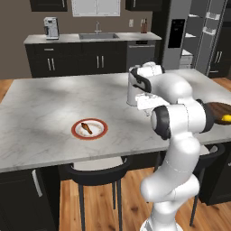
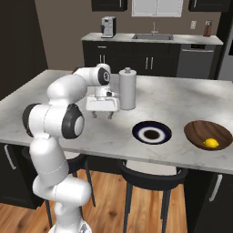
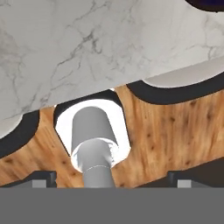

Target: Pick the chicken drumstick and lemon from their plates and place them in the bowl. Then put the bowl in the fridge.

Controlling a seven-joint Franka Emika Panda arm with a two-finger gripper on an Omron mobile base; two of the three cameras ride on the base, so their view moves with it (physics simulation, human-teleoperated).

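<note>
The chicken drumstick (image 1: 86, 127) lies on the orange-red rimmed plate (image 1: 100, 134) at the counter's front left. The lemon (image 2: 210, 144) sits on the dark wooden plate (image 2: 205, 129) at the right end of the counter; the plate (image 1: 219, 109) is partly behind my arm in the left base view. The navy-rimmed bowl (image 2: 152, 133) holds nothing. My gripper (image 2: 102, 114) hovers open above the counter between the two plates, pointing down, with nothing between its fingers (image 3: 43, 177). The fridge (image 1: 173, 54) stands at the back right, its white inner shelves (image 1: 198, 31) showing.
A paper towel roll on its holder (image 2: 127, 88) stands just behind the gripper. Dark stools (image 1: 97, 169) are tucked under the counter's front edge. At the back wall there is a sink (image 1: 98, 35) and a coffee machine (image 1: 51, 27).
</note>
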